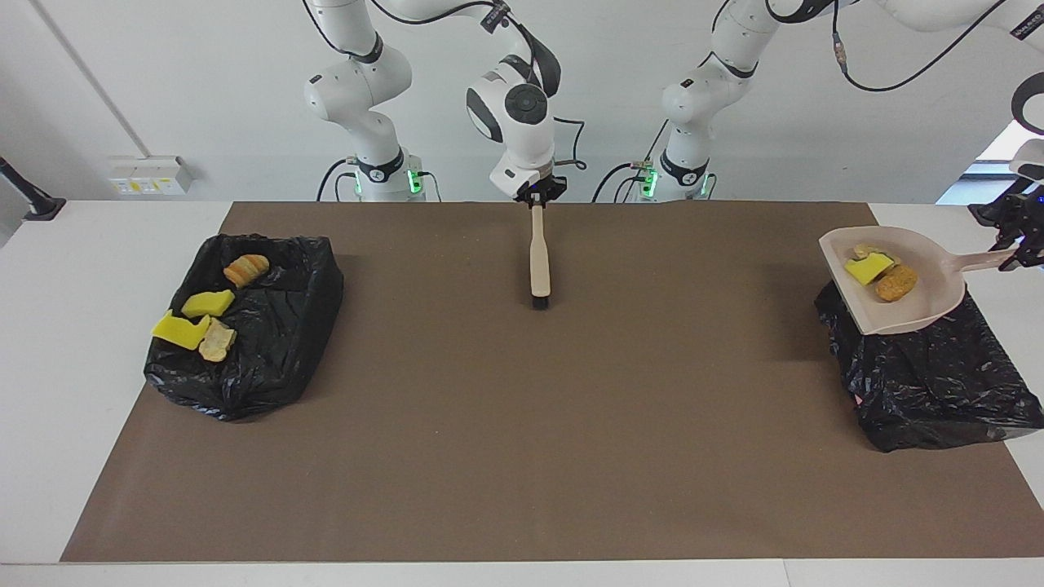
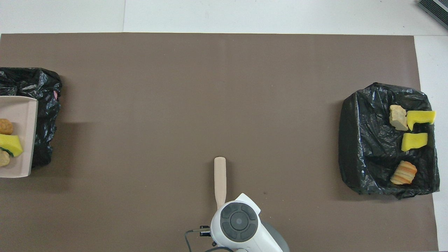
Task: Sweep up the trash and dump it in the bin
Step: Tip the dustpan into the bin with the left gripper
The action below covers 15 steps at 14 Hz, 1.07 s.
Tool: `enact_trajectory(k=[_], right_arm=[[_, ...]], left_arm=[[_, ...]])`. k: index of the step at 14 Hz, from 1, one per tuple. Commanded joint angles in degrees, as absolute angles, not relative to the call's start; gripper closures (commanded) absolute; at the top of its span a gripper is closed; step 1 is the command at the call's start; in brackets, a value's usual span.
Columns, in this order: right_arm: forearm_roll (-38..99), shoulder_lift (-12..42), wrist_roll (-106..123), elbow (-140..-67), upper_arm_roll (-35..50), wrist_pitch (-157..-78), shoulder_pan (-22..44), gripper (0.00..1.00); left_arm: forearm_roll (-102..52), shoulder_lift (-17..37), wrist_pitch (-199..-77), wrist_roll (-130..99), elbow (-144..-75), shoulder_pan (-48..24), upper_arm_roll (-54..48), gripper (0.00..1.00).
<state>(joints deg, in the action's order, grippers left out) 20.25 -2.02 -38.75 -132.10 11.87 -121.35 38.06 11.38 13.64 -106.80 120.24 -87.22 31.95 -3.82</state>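
Observation:
My left gripper (image 1: 1014, 251) is shut on the handle of the beige dustpan (image 1: 926, 306), holding it raised over the black-lined bin (image 1: 938, 391) at the left arm's end of the table. In the pan lie three pieces of trash: a yellow sponge (image 1: 867, 267), a tan-orange piece (image 1: 895, 284) and a paler one (image 1: 861, 250). The overhead view catches only the pan's open edge (image 2: 26, 140), parts of the three pieces and the bin (image 2: 43, 87). My right gripper (image 1: 537, 196) is shut on the brush (image 1: 539, 265), which hangs bristles down over the mat near the robots.
A second black-lined bin (image 1: 269, 359) stands at the right arm's end and holds several scraps, among them a striped bread piece (image 1: 245, 267) and yellow sponge chunks (image 1: 208, 303). A brown mat (image 1: 522, 424) covers the table.

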Motion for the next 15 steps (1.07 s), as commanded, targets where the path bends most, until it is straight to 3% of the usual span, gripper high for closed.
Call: enact_trajectory(k=[1,7,10,11,13,15], right_arm=[[20.4,-2.6,-37.3,-133.5,11.7,-124.2,38.3,1.0],[18.7,-2.4,-37.1,-135.3,11.7,-128.7,38.5,1.0],[18.7,-2.0,-37.3,-135.0,11.7,-128.5,38.4,1.0],[18.7,-1.8,-36.7,-134.7,11.7,-128.2,38.1,0.86],[18.5,-0.9,-36.2,-133.2,11.6,-127.7,37.8,0.0],[18.5,-0.3,-34.6,-131.1,11.3,-127.3,37.0,0.0]], left_arm=[[17.6,19.6,-106.4,117.9,-77.5,31.0,-3.8,1.0],[38.1,19.3,-109.0,102.4,-78.0,25.7,-4.0,1.0],[48.3,15.8,-109.4,95.0,-84.2,23.3,-4.0,1.0],[49.6,14.3,-109.5,92.4,-87.1,22.9,-4.0,1.0],[58.6,12.0,-109.8,89.9,-90.2,21.4,-4.1,1.0],[62.4,11.1,-109.2,89.7,-90.7,20.5,-4.0,1.0]])
